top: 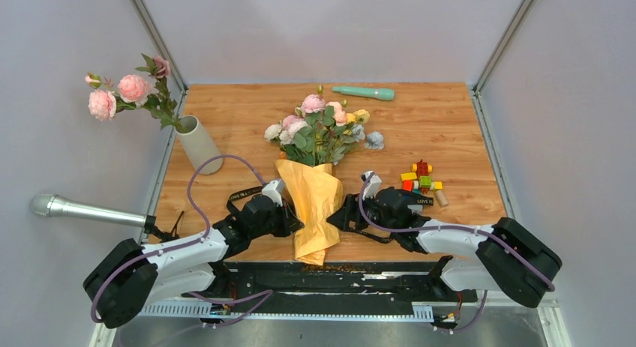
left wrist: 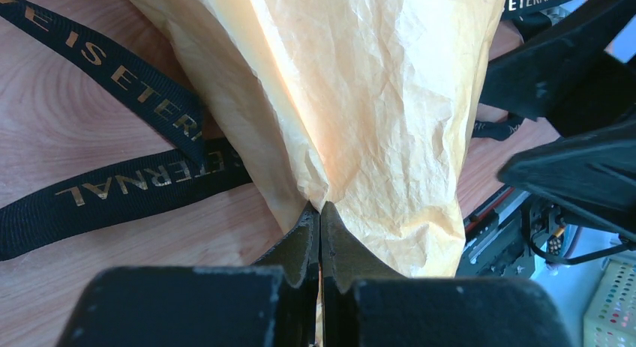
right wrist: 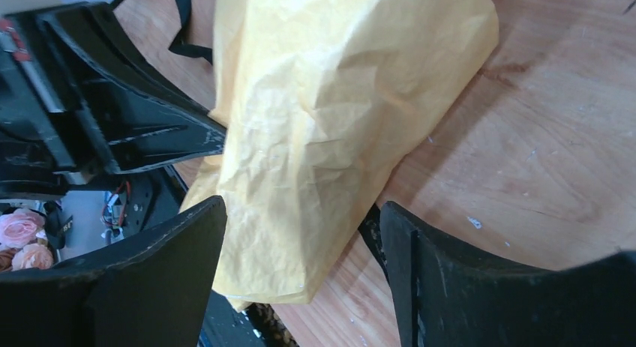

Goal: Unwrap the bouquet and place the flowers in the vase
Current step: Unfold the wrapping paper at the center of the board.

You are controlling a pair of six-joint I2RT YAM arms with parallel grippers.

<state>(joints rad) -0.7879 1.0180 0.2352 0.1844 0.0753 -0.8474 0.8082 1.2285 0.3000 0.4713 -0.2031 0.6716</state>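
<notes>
The bouquet lies mid-table, its crinkled orange-tan paper (top: 311,204) pointing toward the arms and the flowers (top: 319,126) fanning out at the far end. My left gripper (left wrist: 320,208) is shut on a fold of the paper (left wrist: 360,100) at the wrap's left edge (top: 294,221). My right gripper (right wrist: 301,208) is open, with the paper's lower end (right wrist: 315,137) between its fingers, not touching either; it sits just right of the wrap (top: 339,216). The black strap (left wrist: 127,182) lies loose on the wood beside the paper. The off-white vase (top: 197,143) stands far left, holding pink blooms (top: 124,92).
A teal wand (top: 364,93) lies at the back. Small coloured toy blocks (top: 421,178) sit to the right, near another bit of black strap (top: 420,201). A grey metal tube (top: 82,210) juts in from the left. A pale blue bloom (top: 374,141) lies loose beside the bouquet.
</notes>
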